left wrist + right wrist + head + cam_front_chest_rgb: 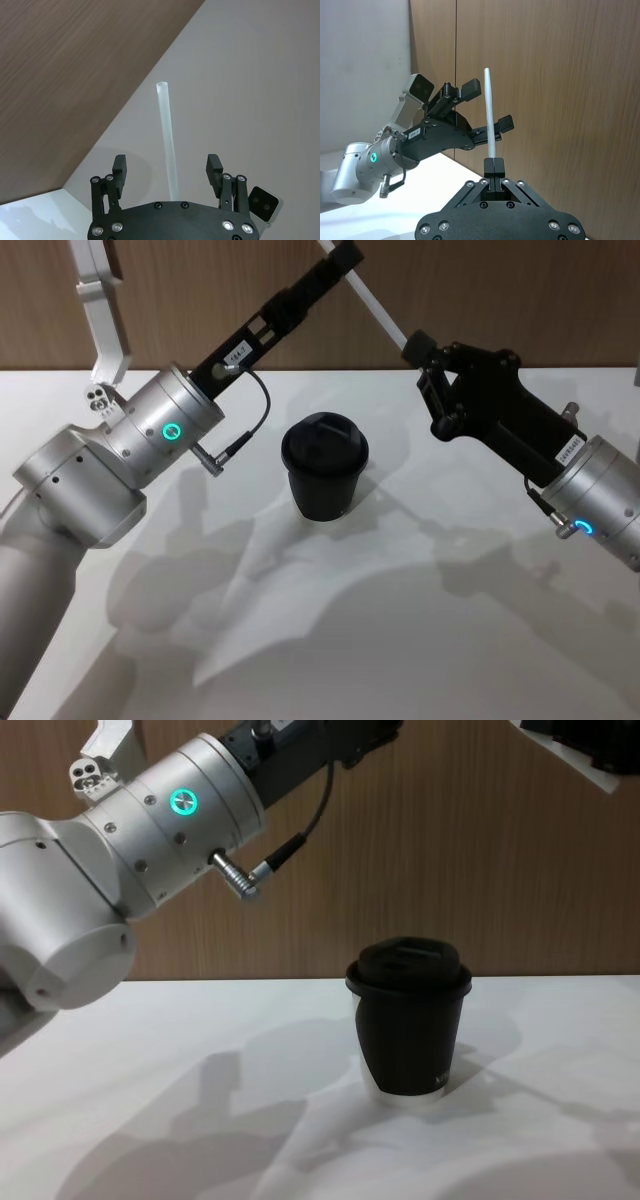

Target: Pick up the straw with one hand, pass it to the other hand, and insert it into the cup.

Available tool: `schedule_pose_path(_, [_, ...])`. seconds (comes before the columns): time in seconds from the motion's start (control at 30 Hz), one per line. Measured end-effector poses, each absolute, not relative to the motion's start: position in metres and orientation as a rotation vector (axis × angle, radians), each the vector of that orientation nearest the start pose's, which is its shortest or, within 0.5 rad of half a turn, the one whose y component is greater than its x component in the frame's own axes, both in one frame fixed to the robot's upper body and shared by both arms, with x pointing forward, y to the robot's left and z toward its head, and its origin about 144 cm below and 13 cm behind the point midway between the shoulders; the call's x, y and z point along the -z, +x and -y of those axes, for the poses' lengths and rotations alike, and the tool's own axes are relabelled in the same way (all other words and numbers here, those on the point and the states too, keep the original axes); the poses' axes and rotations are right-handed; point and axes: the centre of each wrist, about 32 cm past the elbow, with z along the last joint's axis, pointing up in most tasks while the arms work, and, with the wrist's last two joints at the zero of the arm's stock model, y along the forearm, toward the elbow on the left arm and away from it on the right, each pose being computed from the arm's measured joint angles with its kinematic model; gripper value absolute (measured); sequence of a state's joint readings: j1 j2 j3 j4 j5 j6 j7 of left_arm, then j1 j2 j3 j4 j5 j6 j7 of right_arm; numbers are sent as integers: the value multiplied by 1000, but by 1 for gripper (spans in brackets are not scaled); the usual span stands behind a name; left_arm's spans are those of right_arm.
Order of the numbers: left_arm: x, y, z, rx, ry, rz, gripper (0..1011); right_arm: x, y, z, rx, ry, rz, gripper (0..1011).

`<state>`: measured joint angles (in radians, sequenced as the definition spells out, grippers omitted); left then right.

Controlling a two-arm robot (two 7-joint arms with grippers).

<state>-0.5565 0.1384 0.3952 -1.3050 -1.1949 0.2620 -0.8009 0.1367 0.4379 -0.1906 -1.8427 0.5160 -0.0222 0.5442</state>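
Observation:
A thin white straw [375,302] slants in the air above and behind the black lidded cup [325,470], which stands upright on the white table [420,640]. My right gripper [415,345] is shut on the straw's lower end; the right wrist view shows the straw [489,100] rising from the closed fingertips [494,164]. Higher up, my left gripper [345,255] is open, its fingers [119,167] standing on either side of the straw [167,135] without touching it. In the chest view the cup [410,1020] sits mid-table, below both arms.
A brown wood-panel wall [500,290] runs behind the table. The left arm's silver body [150,830] hangs over the table's left side, and the right arm's wrist [600,500] is over the right side.

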Motion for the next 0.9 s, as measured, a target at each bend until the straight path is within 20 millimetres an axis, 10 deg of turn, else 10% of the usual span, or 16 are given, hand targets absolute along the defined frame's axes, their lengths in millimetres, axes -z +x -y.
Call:
schedule_pose_path(0.43, [-1259,588,-154,-201,-693,-498,940,-1268,471,263,718,233,233,2])
schedule_pose_path(0.9, [-1259,589,-152,-204,-694,-499,513,-1268,471,263,718,233,233,2])
